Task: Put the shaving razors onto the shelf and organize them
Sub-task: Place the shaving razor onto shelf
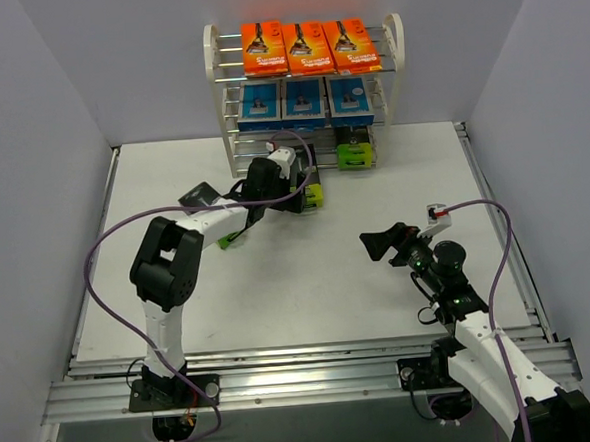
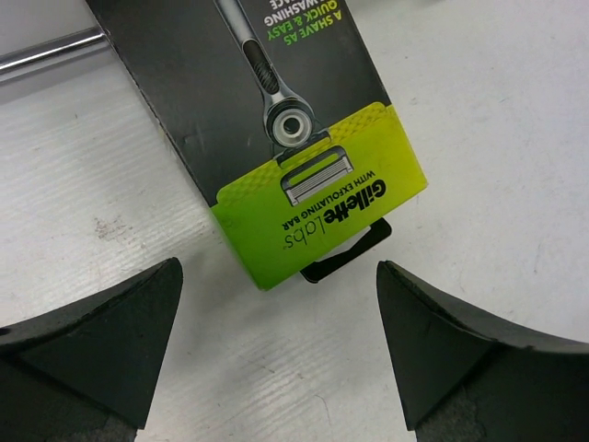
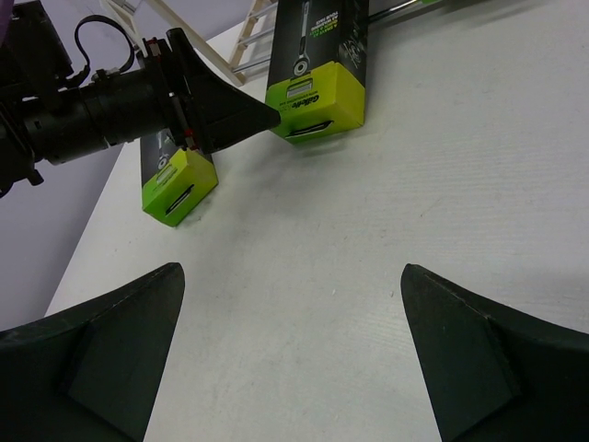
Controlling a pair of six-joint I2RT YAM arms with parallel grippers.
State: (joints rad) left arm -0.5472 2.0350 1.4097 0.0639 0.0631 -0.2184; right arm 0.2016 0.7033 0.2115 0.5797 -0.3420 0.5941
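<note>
The white shelf (image 1: 306,80) stands at the back of the table. Three orange razor cards (image 1: 305,46) sit on its top tier and three blue packs (image 1: 303,100) on the tier below. One black-and-lime box (image 1: 355,149) stands at its bottom right. A second black-and-lime box (image 2: 304,157) lies with its far end over the shelf's bottom rod, just ahead of my open left gripper (image 2: 278,267), not between its fingers. A third box (image 3: 175,184) lies beside my left forearm. My right gripper (image 3: 290,269) hangs open over bare table, holding nothing.
A thin silver rod (image 2: 46,51) of the shelf's base runs under the box at my left gripper. My left arm (image 1: 205,221) stretches across the middle left of the table. White walls close in both sides.
</note>
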